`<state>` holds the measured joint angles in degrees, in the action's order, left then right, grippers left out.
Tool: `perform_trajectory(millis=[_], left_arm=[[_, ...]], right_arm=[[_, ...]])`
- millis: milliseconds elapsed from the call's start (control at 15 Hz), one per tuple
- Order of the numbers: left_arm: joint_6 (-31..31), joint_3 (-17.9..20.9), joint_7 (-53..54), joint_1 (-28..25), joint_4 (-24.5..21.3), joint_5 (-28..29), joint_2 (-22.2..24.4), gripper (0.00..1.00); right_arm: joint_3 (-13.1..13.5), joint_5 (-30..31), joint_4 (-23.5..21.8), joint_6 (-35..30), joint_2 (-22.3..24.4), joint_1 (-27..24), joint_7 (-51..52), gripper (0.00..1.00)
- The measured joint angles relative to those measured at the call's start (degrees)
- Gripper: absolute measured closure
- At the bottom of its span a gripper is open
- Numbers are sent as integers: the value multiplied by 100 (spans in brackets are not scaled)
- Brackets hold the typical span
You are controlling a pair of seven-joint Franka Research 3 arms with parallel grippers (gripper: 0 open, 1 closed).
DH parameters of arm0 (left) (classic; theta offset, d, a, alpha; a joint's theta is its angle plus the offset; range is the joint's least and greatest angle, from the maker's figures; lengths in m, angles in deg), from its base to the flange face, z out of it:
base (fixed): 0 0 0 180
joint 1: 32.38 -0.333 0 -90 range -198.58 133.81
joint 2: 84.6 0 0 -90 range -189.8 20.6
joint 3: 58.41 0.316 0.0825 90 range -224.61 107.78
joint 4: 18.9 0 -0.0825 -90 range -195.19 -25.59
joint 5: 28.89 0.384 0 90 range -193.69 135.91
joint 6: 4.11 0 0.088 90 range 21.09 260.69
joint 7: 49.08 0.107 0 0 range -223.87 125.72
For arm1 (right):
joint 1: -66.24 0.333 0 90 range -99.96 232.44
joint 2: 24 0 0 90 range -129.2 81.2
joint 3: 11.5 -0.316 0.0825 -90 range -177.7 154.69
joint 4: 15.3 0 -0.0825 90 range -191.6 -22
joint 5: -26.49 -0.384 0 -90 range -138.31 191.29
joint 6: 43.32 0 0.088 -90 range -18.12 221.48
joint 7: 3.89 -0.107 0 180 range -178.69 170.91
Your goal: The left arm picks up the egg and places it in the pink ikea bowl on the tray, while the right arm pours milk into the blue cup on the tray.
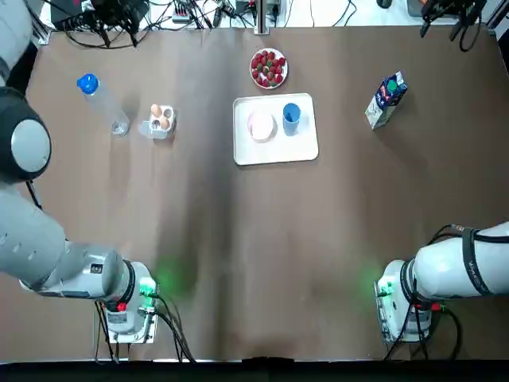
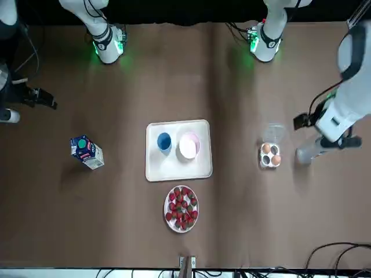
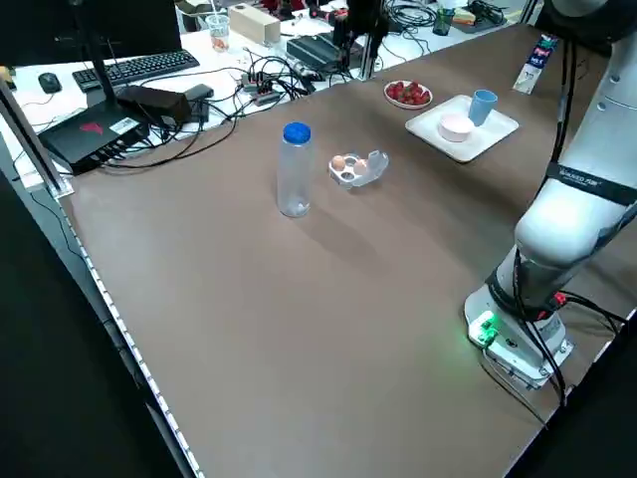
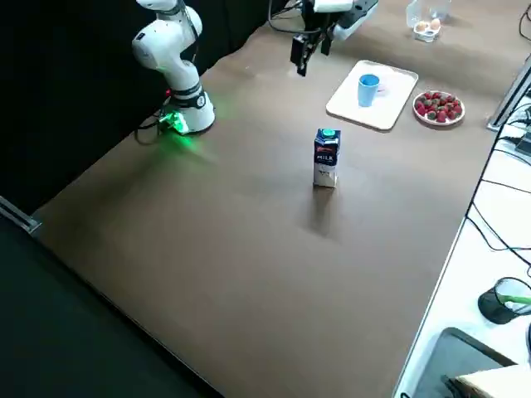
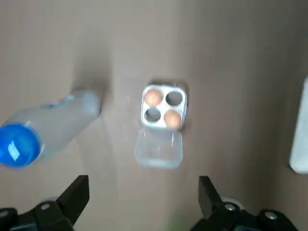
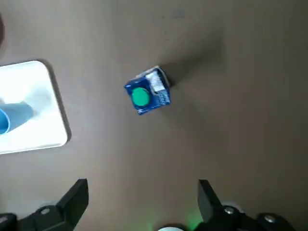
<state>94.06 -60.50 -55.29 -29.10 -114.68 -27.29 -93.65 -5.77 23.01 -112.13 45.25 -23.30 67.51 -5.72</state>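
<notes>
**While both grippers hang open, eggs and milk sit untouched**

Where the table's near edge meets the robot, the two arm bases stand with green lights glowing, the left base [image 1: 131,306] and the right base [image 1: 402,306] well apart. The left gripper [image 5: 143,185] hangs high over the left side of the table, its fingers spread wide and gripping nothing. Below it are the egg carton and a water bottle. The right gripper [image 6: 142,185] hangs high over the right side in the same way, fingers spread and empty, with the milk carton below it.

Farther out on the left, the egg carton [image 1: 160,121] lies with its clear lid folded open. Two brown eggs [image 5: 153,97] sit in diagonally opposite cells of its four. Just beside it, toward the table's left edge, the clear water bottle [image 1: 103,103] stands upright with a blue cap.

Near the middle of the table lies the white tray [image 1: 274,147]. On it the pink bowl [image 1: 261,125] sits on the left and the blue cup [image 1: 291,117] stands upright just beside it on the right. Well to the right of the tray, the blue and white milk carton [image 1: 386,99] stands upright on the bare table, its green cap on top.

Just beyond the tray is a small plate of strawberries [image 1: 269,68]. Along the far edge runs a tangle of black cables [image 1: 103,20].
</notes>
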Motion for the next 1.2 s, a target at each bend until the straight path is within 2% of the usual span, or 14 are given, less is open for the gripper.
perform_trajectory(millis=[267,533,733,933,1200], left_arm=[[1423,-4,0,5,-792,198,-331,0],[2503,5,0,-82,-1049,266,-953,0],[3249,7,56,-195,-1354,275,-1334,0],[3879,5,80,-236,-1706,276,-1518,1],[4501,-10,80,-220,-2069,277,-1681,4]], right_arm=[[-4,-9,-18,242,-198,-198,170,0],[-103,-38,-19,680,-548,-140,458,0],[-85,-361,-20,1064,-834,-189,1381,0],[-58,-681,22,1272,-1121,-357,2350,0],[-48,-1581,212,1309,-1527,-760,4047,0]])
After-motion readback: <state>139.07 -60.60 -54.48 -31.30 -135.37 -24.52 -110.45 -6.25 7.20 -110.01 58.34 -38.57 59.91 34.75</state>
